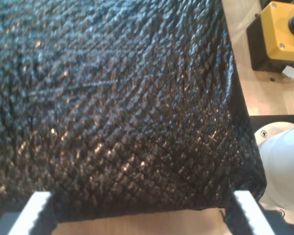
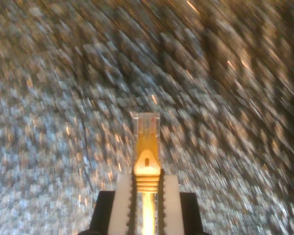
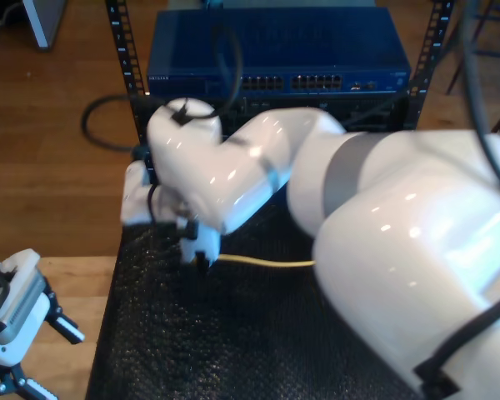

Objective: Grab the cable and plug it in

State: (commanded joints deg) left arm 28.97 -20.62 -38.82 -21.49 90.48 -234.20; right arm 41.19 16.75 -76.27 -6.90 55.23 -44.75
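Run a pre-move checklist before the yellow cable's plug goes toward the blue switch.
1. Grip: my second gripper is shut on the thin yellow network cable just behind its clear plastic plug: ok.
2. Plug free ahead of the fingers: ok.
3. Plug latch side: cannot tell.
4. Ports on the blue rack-mounted network switch visible: ok.
5. Plug lined up with a port: not ok, it faces the black textured mat.
6. My first gripper open, holding nothing: ok.

My second tool (image 2: 147, 193) grips the cable (image 2: 146, 147) plug.
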